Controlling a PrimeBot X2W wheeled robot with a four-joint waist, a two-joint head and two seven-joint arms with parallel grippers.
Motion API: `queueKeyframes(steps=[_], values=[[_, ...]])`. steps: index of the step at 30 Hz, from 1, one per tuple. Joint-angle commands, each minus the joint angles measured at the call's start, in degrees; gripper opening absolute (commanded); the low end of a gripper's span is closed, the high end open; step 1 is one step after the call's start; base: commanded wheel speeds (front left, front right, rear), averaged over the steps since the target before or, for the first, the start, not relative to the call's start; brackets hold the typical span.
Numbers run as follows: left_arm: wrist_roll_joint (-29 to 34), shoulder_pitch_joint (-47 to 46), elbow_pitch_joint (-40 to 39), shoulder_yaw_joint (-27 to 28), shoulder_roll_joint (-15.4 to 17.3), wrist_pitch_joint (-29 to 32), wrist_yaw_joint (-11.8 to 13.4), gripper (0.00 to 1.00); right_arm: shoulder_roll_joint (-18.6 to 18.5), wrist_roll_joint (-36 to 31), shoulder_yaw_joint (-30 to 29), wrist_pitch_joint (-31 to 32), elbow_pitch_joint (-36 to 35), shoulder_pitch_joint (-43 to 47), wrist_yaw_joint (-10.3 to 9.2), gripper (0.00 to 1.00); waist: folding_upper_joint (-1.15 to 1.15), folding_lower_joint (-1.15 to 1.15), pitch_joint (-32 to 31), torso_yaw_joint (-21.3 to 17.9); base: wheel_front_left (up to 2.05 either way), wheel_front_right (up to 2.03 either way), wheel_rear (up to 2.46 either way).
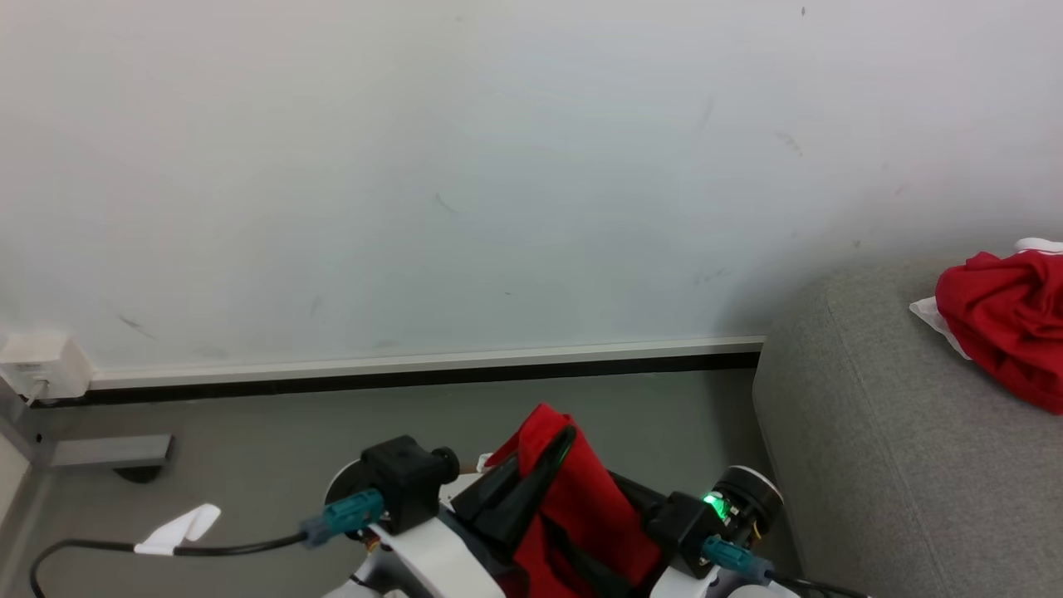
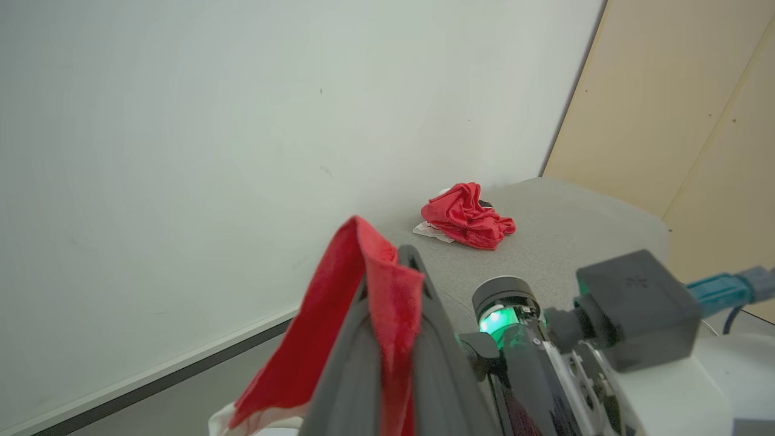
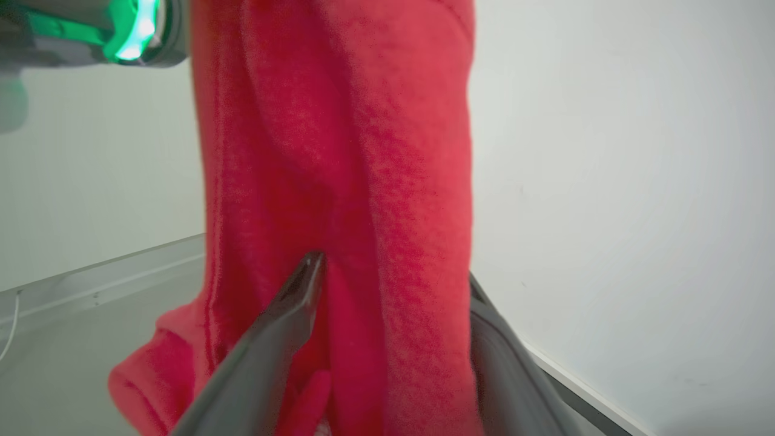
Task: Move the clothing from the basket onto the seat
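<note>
One red garment (image 2: 336, 297) — in left gripper (image 2: 390, 269)

I see grey sofa (image 1: 897, 432) to right of left gripper (image 1: 556, 444), well apart. Crumpled red garment (image 1: 1009, 324) lies on it, over white cloth (image 1: 934, 320). Grey floor (image 1: 249, 448) left of gripper: black cable (image 1: 208, 548), white tag (image 1: 178, 527).

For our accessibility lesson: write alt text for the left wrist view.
The left claw is shut on a bright red fabric garment draped over it; beyond, another crumpled red garment lies on a light grey upholstered sofa.
</note>
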Motion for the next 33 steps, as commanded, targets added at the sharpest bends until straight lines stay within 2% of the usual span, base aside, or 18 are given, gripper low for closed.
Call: queueKeyframes(steps=[1, 2, 3, 4, 10, 12, 13, 23, 29, 33], values=[[-0.1, -0.3, -0.5, -0.1, -0.3, 0.0, -0.3, 0.00, 0.2, 1.3, 0.6, 0.0, 1.5, -0.8, -0.14, 1.00, 0.00, 0.00, 0.1, 0.1, 0.00, 0.00, 0.00], [-0.3, -0.3, -0.6, -0.4, -0.4, 0.1, -0.5, 0.00, 0.3, 1.7, 1.3, 0.0, 2.4, -1.0, -0.14, 0.74, 0.00, 0.00, 0.2, 0.1, 0.00, 0.00, 0.00], [-0.3, -0.3, -0.7, -0.5, -0.5, 0.1, -0.5, 0.00, 0.4, 2.7, 1.9, 0.0, 3.1, -1.1, -0.14, 0.07, 0.00, 0.00, 0.3, 0.2, 0.00, 0.00, 0.00], [-0.3, -0.2, -0.8, -0.6, -0.6, 0.0, -0.4, 0.00, 0.6, 4.0, 2.6, 0.0, 3.4, -1.1, -0.14, 0.00, 0.00, 0.00, 0.4, 0.2, 0.00, 0.00, 0.00], [0.5, 0.6, 0.6, -0.7, 0.3, -0.7, -0.1, 0.02, -0.3, 9.5, 0.5, 0.0, 1.8, -2.3, -0.14, 0.00, 0.00, 0.00, 1.2, -1.4, 0.00, 0.00, 0.00], [1.2, 0.7, 1.2, -0.6, 0.5, -1.4, 0.2, 0.47, -1.0, 10.0, -0.9, 0.0, 1.4, -2.9, -0.14, 0.00, 0.00, 0.00, 1.5, -2.1, 0.00, 0.00, 0.00], [1.3, 0.9, 1.6, -0.6, 0.5, -1.8, 0.3, 1.00, -1.4, 9.9, -1.6, 0.0, 1.2, -3.2, -0.13, 0.00, 0.00, 0.00, 1.7, -2.6, 0.00, 0.00, 0.00], [2.2, 1.3, 5.9, -1.9, -0.6, -4.5, -0.5, 1.00, -5.6, 7.1, -10.5, 0.0, -2.6, -4.6, -0.14, 0.00, 0.00, 0.00, 3.3, -9.0, 0.00, 0.00, 0.00], [2.9, 0.9, 7.9, -2.8, -1.5, -5.4, -0.8, 1.00, -7.9, 4.6, -17.2, 0.0, -5.7, -2.7, -0.13, 0.00, 0.00, 0.00, 3.8, -13.8, 0.00, 0.00, 0.00], [3.2, 0.4, 8.6, -3.0, -1.8, -5.9, -0.9, 1.00, -8.9, 4.0, -19.7, 0.0, -7.8, -1.5, -0.14, 0.00, 0.00, 0.00, 4.1, -16.3, 0.00, 0.00, 0.00]])
